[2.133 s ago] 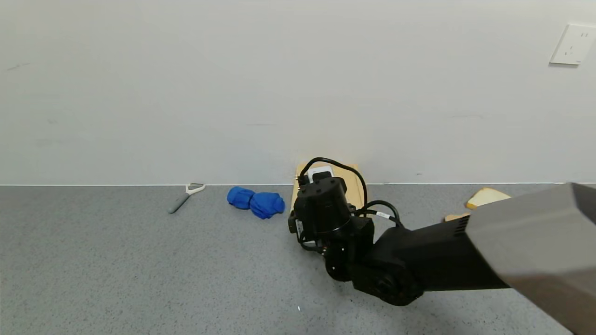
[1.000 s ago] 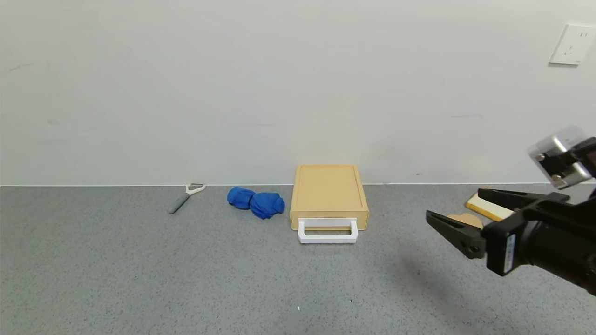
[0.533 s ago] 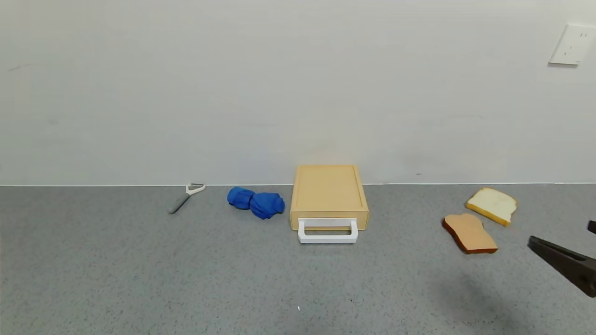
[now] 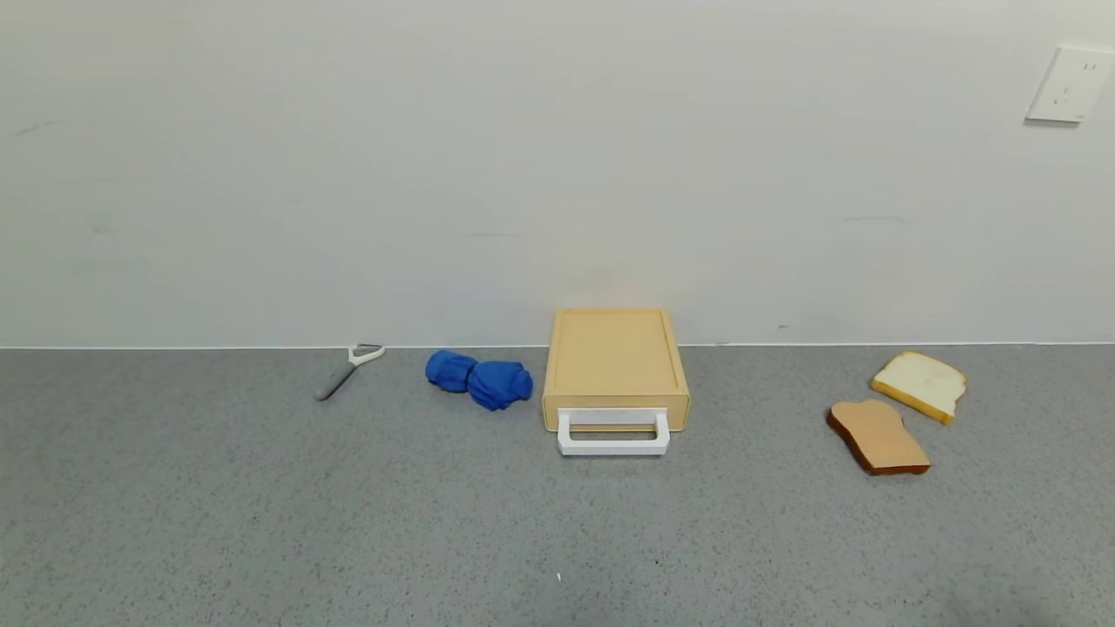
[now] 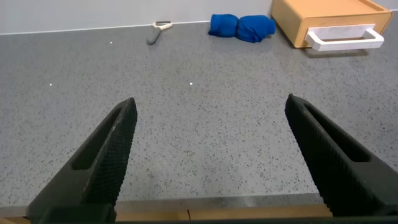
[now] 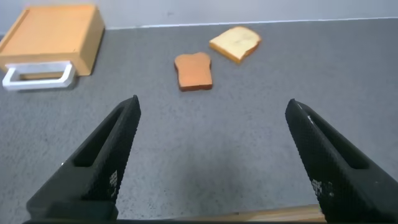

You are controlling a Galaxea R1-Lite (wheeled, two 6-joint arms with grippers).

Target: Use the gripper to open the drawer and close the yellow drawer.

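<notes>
The pale yellow drawer box stands against the wall at the middle of the grey counter, its tray pushed in and its white loop handle facing me. It also shows in the left wrist view and the right wrist view. Neither gripper shows in the head view. My left gripper is open and empty over the counter's near edge, far from the drawer. My right gripper is open and empty near the front edge, with the drawer far off to one side.
A blue cloth lies just left of the drawer and a grey peeler farther left. A brown bread slice and a white bread slice lie at the right. A wall socket is at upper right.
My right arm has pulled away from the drawer, moved right and left the head view. The drawer's handle and the bread slices are now uncovered; the drawer stays pushed in.
</notes>
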